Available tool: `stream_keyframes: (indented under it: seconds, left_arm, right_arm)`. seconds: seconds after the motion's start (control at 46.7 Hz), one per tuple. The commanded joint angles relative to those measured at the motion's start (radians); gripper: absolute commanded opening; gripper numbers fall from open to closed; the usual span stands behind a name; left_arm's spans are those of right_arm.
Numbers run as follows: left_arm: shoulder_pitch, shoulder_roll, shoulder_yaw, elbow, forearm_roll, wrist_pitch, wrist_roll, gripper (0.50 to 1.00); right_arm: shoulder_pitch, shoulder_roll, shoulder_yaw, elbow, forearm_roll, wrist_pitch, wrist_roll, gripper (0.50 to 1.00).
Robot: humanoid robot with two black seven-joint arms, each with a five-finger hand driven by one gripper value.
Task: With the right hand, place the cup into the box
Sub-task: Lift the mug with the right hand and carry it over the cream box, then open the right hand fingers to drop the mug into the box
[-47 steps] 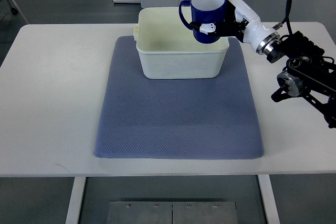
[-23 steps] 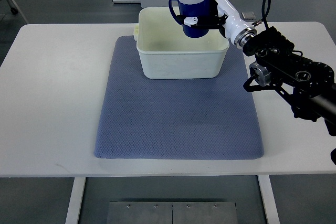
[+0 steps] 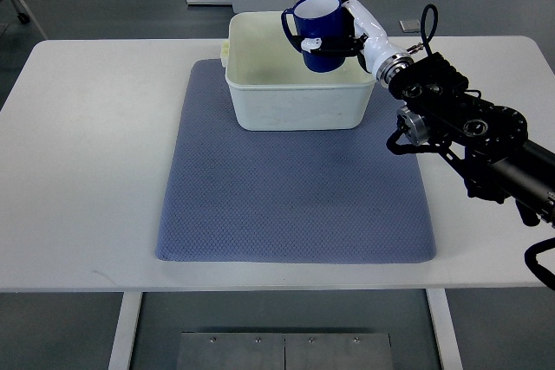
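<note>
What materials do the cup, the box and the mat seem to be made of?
Cup: glossy blue with a white inside, likely glazed ceramic or enamel.
Box: cream, smooth and matte, probably moulded plastic.
Mat: grey-blue with a fine dotted weave, likely fabric or textured foam.

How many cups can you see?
1. The blue cup is held in the robot's right hand, over the back right part of the white box. I can't see the whole box floor behind it.

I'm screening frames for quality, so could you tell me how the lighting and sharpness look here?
Top view: even, soft light, only faint shadows beside the box on the mat; no strong glare on the white table; cup and right robot hand look sharp, without motion blur.
</note>
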Motion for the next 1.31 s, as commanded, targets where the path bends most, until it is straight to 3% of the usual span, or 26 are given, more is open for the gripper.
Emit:
stream_keyframes:
  seconds: [0.0, 0.257, 0.279, 0.3, 0.386, 0.407, 0.45, 1.007, 1.286]
  left_arm:
    - [0.0, 0.0, 0.002, 0.0, 0.0, 0.0, 0.0, 1.0]
    - [-0.001, 0.0, -0.001, 0.0, 0.0, 0.0, 0.0, 1.0]
    - [-0.001, 0.0, 0.002, 0.0, 0.0, 0.0, 0.0, 1.0]
    - [0.0, 0.0, -0.001, 0.0, 0.0, 0.0, 0.0, 1.0]
    - [0.0, 0.0, -0.001, 0.0, 0.0, 0.0, 0.0, 1.0]
    - [-0.001, 0.0, -0.001, 0.0, 0.0, 0.0, 0.0, 1.0]
    - [0.0, 0.0, -0.001, 0.0, 0.0, 0.0, 0.0, 1.0]
    - [-0.001, 0.0, -0.001, 0.0, 0.0, 0.0, 0.0, 1.0]
    - [0.0, 0.0, -0.001, 0.0, 0.0, 0.0, 0.0, 1.0]
  right_arm:
    - [-0.001, 0.0, 0.002, 0.0, 0.002, -0.004, 0.002, 0.5]
    - [-0.007, 0.0, 0.003, 0.001, 0.005, -0.004, 0.011, 0.5]
    - [-0.008, 0.0, 0.002, 0.001, 0.003, -0.004, 0.011, 0.539]
    - [-0.008, 0.0, 0.002, 0.001, 0.003, -0.004, 0.011, 0.622]
    - [-0.012, 0.001, 0.002, 0.001, 0.003, -0.004, 0.011, 0.88]
    - [-0.012, 0.001, 0.002, 0.001, 0.003, -0.004, 0.011, 0.93]
    - [-0.013, 0.003, 0.0, 0.003, 0.003, -0.004, 0.011, 0.977]
    - [-0.008, 0.0, 0.005, 0.007, 0.005, -0.004, 0.009, 0.993]
    - [-0.002, -0.081, 0.067, 0.032, 0.008, 0.001, 0.0, 0.995]
